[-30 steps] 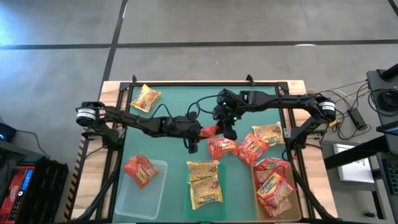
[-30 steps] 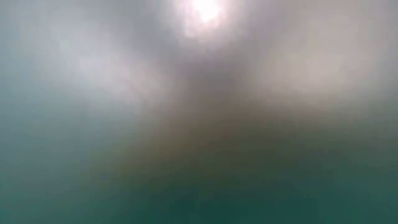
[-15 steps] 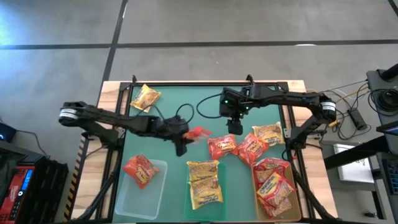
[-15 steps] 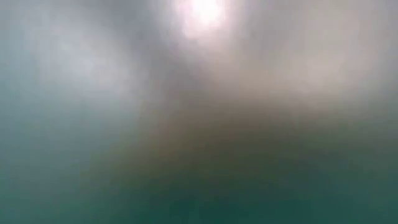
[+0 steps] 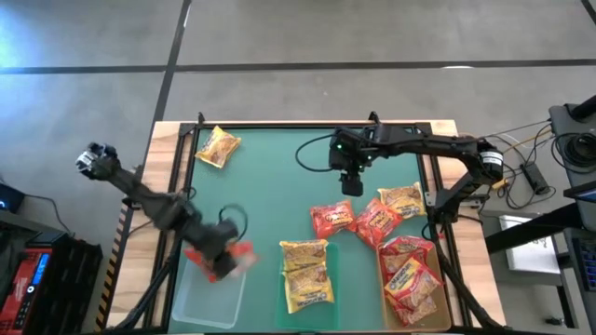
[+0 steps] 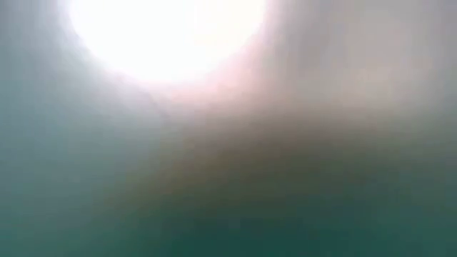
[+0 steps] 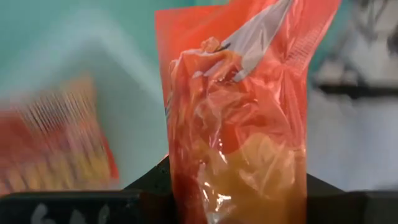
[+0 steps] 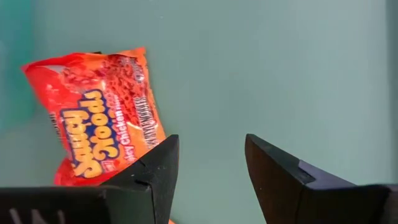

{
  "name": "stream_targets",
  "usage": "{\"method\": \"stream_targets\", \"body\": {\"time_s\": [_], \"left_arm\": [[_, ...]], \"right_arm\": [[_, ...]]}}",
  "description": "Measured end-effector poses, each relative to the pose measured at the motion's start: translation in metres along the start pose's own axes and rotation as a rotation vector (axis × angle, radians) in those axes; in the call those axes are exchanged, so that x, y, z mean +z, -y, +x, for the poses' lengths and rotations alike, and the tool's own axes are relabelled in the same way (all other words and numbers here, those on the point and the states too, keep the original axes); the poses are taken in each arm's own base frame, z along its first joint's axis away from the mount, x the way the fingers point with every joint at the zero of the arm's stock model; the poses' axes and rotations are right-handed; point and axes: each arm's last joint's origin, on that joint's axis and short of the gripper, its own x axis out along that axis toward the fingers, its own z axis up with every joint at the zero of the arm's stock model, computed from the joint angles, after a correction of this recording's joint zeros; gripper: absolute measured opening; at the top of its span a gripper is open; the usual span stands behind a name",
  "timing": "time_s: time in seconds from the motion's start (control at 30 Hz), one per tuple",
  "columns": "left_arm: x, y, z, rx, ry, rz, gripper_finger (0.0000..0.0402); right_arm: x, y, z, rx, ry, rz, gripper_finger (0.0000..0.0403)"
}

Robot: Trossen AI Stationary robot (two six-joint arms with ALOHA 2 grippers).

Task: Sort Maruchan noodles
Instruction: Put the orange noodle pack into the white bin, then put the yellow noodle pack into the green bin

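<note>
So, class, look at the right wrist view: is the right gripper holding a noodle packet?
No: the right gripper stands open with only bare green mat between its fingers, and the orange packet lies off to one side.

Desk (image 5: 270, 200), green top. Directly on it: one yellow packet (image 5: 218, 146) well apart from right claw (image 5: 350, 186); three packets (image 5: 357, 218) just beside that claw; three trays (image 5: 212, 302) farther off.

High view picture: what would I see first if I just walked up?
First, the left gripper carrying a red noodle packet over the clear tray at the table's front left. Next, the pile of red and yellow packets on the green mat toward the right. The right gripper hangs open and empty just behind that pile.
</note>
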Motion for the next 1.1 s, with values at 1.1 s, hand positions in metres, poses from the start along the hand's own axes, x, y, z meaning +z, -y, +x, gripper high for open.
{"method": "stream_targets", "body": {"time_s": [1.1], "left_arm": [[-0.028,-0.051,-0.005,0.714,0.222,-0.154,0.0199]], "right_arm": [[-0.003,0.008,-0.001,-0.236,-0.05,0.134,0.0173]]}}
